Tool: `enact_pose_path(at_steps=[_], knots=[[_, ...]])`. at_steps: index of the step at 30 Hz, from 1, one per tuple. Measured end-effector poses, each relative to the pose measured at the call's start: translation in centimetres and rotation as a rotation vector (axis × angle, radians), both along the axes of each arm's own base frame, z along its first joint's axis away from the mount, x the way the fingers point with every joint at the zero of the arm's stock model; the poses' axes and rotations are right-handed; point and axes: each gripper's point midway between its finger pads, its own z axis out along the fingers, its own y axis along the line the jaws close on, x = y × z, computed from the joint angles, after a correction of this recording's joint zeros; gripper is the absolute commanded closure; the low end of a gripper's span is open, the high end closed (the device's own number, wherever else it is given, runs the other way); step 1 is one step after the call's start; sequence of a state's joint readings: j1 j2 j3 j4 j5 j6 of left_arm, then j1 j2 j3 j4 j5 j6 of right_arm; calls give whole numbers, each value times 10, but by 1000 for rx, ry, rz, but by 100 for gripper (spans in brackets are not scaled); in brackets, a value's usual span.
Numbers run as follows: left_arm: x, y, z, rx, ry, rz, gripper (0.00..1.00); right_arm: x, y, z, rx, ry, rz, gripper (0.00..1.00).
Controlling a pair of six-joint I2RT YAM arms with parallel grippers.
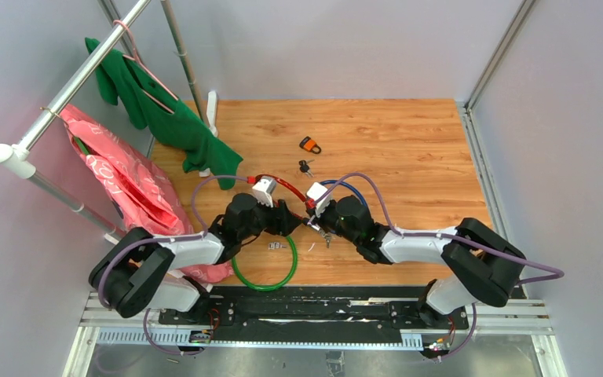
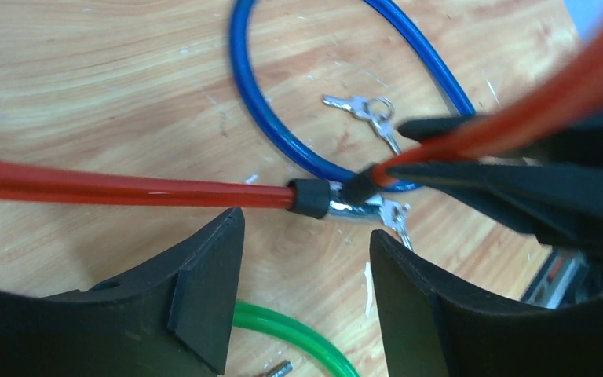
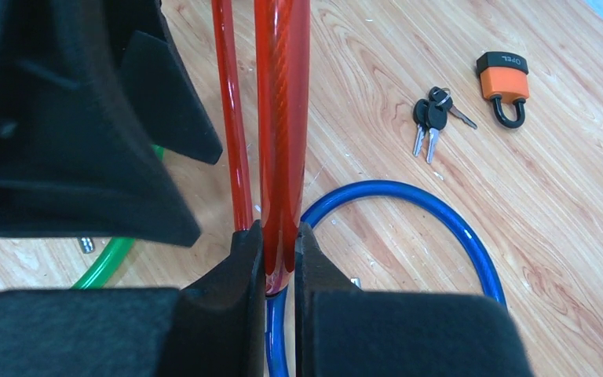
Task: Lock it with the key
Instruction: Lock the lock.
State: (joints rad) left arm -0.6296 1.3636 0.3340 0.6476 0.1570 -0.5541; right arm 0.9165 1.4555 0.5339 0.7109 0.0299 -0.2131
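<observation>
Top view: the wood-grain bench (image 1: 408,133) spans the cell. At 10 o'clock a clothes rail (image 1: 71,86) carries a pink bag (image 1: 122,177) and a green garment (image 1: 165,118). The bag's contents are hidden. Only this view shows these three.

Both arms reach inward and meet near bench centre.

Left tool (image 2: 306,239): the left wrist view shows its fingers spread and touching nothing. The red cable lock (image 2: 126,188) crosses just past their tips, from 9 to 3 o'clock.

Right tool (image 3: 280,259): pressed together on the red cable lock, pinching it between both pads. The right wrist view shows this squarely. In the top view the wrists cover the contact.

The red cable lock hangs between the two tools, its loop arching toward 12 o'clock in the top view. The left wrist view best shows its black end cap (image 2: 310,198) and the bright metal piece beside it. A small silver key (image 2: 396,221) hangs at that joint. Whether it is seated in the lock, I cannot tell.

The blue cable (image 3: 440,212) lies on the bench under the right tool. The green cable (image 1: 263,287) lies at 6 o'clock, partly covered by the left arm.

The orange padlock (image 3: 505,86) sits at 12 o'clock, with black-headed keys (image 3: 432,118) near it, not touching. A silver key bunch (image 2: 361,106) lies inside the blue loop and is clear only from the left wrist.
</observation>
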Motion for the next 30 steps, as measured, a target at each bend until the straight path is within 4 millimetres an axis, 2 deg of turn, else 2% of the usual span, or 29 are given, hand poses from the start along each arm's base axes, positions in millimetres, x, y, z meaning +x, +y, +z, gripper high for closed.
enact_pose_path(at_steps=[7,10,16,18,21,23,25,30], knots=[[-37,-6,10,131,-143,-363,41,2,1,0,-18,-29,14,100],[-45,-4,18,173,-204,-486,41,2,1,1,-28,-41,20,100],[-69,2,37,259,-305,-777,40,-2,5,1,-30,-46,62,100],[-87,10,43,307,-340,-927,40,-3,7,1,-23,-48,74,100],[-103,19,54,348,-419,-1060,39,-4,8,0,-27,-51,86,100],[-109,23,69,363,-496,-1116,39,-4,8,-1,-29,-57,88,100],[-113,24,75,371,-536,-1140,39,-3,9,-1,-30,-63,88,100],[-121,29,65,369,-519,-1157,42,-2,9,-1,-30,-67,86,100]])
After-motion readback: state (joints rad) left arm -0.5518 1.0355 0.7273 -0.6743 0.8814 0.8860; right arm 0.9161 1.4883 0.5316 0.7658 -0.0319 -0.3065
